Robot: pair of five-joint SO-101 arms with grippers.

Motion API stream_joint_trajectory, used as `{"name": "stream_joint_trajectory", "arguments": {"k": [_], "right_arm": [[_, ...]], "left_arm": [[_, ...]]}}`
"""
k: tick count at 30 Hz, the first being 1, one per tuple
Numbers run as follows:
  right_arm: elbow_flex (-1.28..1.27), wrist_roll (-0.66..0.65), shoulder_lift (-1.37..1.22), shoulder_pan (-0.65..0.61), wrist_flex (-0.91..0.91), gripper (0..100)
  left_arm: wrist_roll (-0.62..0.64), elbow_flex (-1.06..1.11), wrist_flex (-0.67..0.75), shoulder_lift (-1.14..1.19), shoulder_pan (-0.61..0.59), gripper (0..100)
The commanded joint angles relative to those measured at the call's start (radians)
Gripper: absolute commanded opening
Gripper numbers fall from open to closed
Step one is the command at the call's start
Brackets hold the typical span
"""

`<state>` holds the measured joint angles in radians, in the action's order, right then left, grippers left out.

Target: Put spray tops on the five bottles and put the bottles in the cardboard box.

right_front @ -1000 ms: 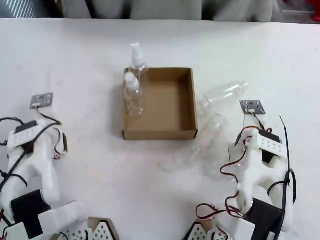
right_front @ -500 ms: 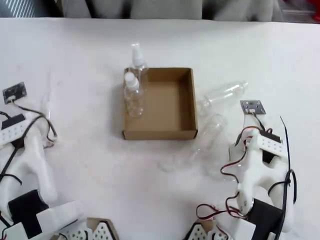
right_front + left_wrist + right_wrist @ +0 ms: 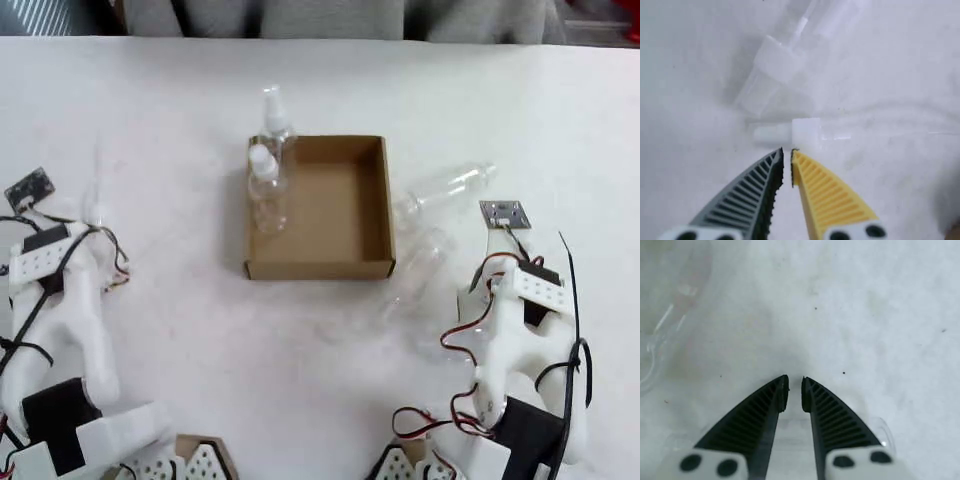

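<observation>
Left arm (image 3: 60,300) has swung out toward table's (image 3: 180,330) left edge. Left gripper (image 3: 786,156) is pressed together, empty, tips just beside lying spray top (image 3: 805,131). Step: fetching a top. Nxt: spread jaws, pinch it. Right gripper (image 3: 794,389) closed too, empty.

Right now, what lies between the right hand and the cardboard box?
In the high view, a clear bottle lies on its side between the right hand and the cardboard box.

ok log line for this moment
left gripper shut, at spray top | right gripper shut, over table | topped bottle in cardboard box
</observation>
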<state>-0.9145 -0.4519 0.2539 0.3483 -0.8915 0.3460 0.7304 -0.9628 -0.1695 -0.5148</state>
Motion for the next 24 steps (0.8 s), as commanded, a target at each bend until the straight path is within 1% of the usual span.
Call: {"name": "stream_joint_trajectory", "arguments": {"k": [1,6,9,11,15,17,20,22,24], "right_arm": [[0.003,-0.009,0.013,0.001,0.013,3.5],[0.003,-0.009,0.013,0.001,0.013,3.5],[0.003,-0.009,0.013,0.001,0.013,3.5],[0.003,-0.009,0.013,0.001,0.013,3.5],[0.003,-0.011,0.013,0.001,0.013,3.5],[0.003,-0.017,0.013,0.001,0.013,3.5],[-0.006,-0.068,0.015,0.001,0.012,3.2],[-0.012,-0.075,0.019,0.001,0.012,3.2],[-0.012,-0.078,0.018,0.001,0.012,3.2]], "left_arm": [[0.091,0.092,0.106,-0.079,0.027,12],[0.095,0.173,0.114,-0.228,0.036,13],[0.097,0.178,0.118,-0.242,0.036,14],[0.132,0.183,0.143,-0.223,0.036,19],[0.212,0.18,0.15,-0.15,0.036,35],[0.238,0.175,0.152,-0.113,0.036,39],[0.244,0.175,0.184,-0.07,0.036,37],[0.247,0.176,0.219,-0.045,0.036,36],[0.287,0.176,0.267,-0.016,0.036,35]]}}
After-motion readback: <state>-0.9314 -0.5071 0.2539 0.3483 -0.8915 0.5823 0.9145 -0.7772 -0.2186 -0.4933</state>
